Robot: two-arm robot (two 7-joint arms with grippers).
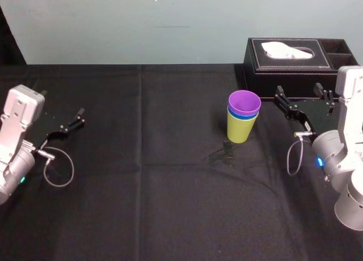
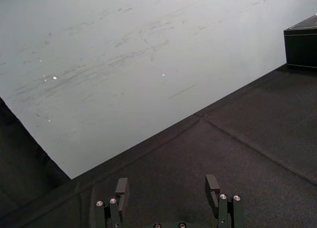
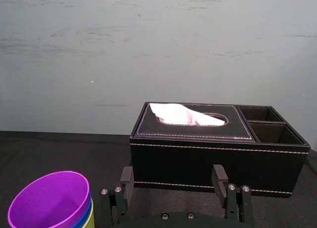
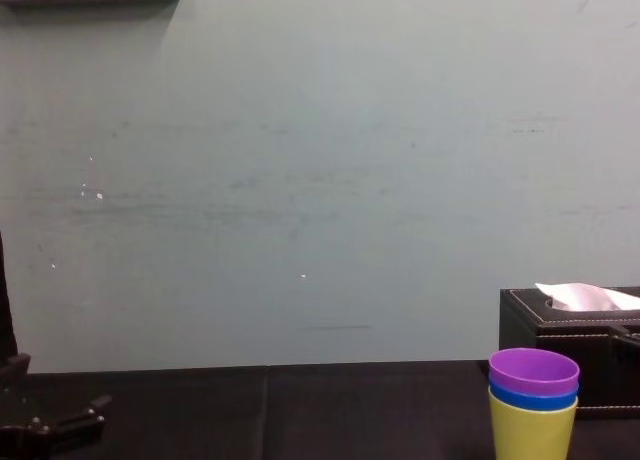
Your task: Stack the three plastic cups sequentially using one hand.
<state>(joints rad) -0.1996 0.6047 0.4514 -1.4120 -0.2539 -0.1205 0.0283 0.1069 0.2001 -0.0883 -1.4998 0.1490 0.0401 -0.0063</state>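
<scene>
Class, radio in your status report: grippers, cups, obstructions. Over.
Left gripper open, parked far left. Right gripper open, empty, beside the stack. Purple cup in blue cup in yellow-green cup, upright. Tissue box behind, clear of it.

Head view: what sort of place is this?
Probably a robot test bench: a black-clothed table, a bare pale wall, and the left end effector and right end effector flanking three stacked cups.
</scene>
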